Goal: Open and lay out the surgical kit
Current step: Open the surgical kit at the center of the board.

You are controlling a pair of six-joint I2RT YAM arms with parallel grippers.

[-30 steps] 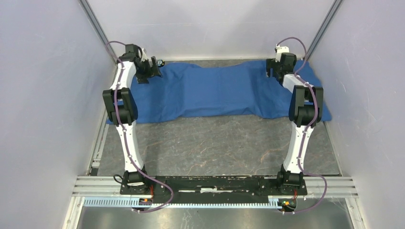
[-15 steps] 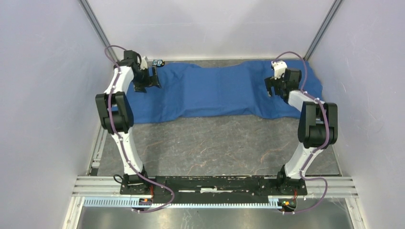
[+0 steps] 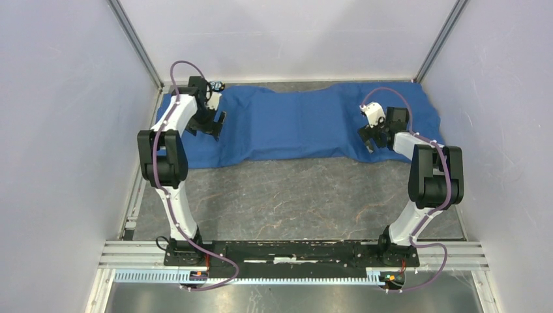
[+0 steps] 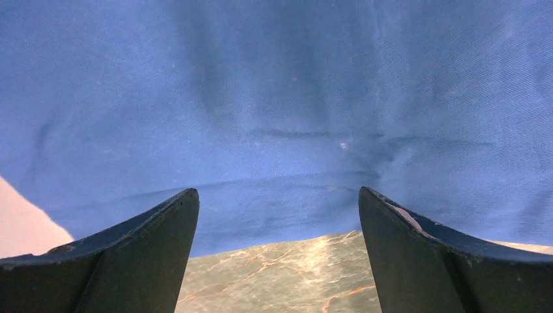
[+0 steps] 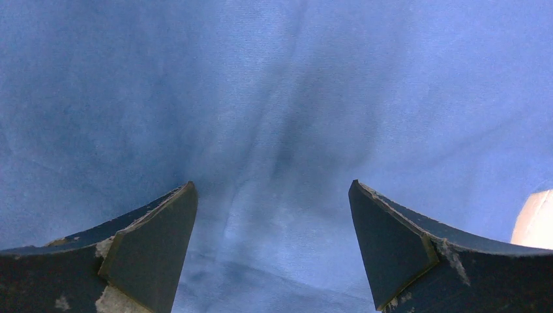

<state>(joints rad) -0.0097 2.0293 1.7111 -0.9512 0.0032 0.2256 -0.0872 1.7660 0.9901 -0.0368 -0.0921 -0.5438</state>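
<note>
The surgical kit shows only as a large blue cloth wrap lying spread and rumpled across the far part of the table; whatever lies under it is hidden. My left gripper hovers open over the cloth's left part. In the left wrist view the left gripper has nothing between its dark fingers, with the blue cloth above and its near edge meeting the marble table below. My right gripper hangs open over the cloth's right part. In the right wrist view the right gripper is empty, and blue cloth fills the frame.
A small dark-and-blue object sits at the far left by the cloth's back edge. Pale walls with metal corner posts close in the table on three sides. The marble tabletop stretches from the cloth to the arm bases.
Both arms have pulled back from the cloth's far corners: the left gripper came nearer and slightly right, the right gripper nearer and slightly left. Both stayed open.
</note>
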